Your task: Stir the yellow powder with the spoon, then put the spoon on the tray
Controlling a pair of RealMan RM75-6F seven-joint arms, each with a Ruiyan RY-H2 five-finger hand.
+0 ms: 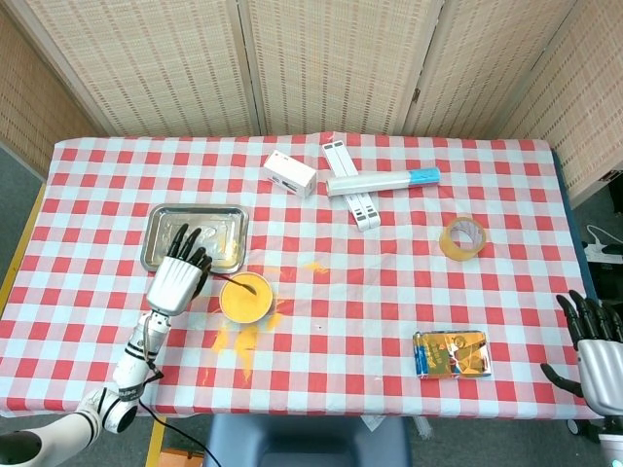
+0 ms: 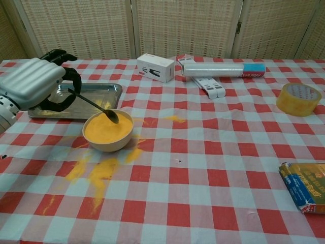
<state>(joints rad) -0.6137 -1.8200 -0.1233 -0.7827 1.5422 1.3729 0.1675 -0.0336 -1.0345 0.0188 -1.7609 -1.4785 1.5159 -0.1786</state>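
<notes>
A cream bowl (image 1: 245, 298) (image 2: 108, 131) full of yellow powder stands near the table's front left. My left hand (image 1: 179, 272) (image 2: 36, 84) holds the dark spoon (image 2: 95, 105) by its handle, just left of the bowl. The spoon's head (image 1: 254, 289) is just above the powder near the bowl's middle. The metal tray (image 1: 230, 220) (image 2: 106, 91) lies right behind the bowl, and the hand overlaps its front edge. My right hand (image 1: 597, 345) hangs past the table's right front corner, fingers apart, holding nothing.
Yellow powder is spilled on the cloth (image 2: 96, 173) in front of the bowl, with a small patch (image 2: 173, 118) to its right. A white box (image 1: 289, 173), a foil roll (image 1: 382, 181), a tape roll (image 1: 463, 238) and a battery pack (image 1: 453, 352) lie farther right.
</notes>
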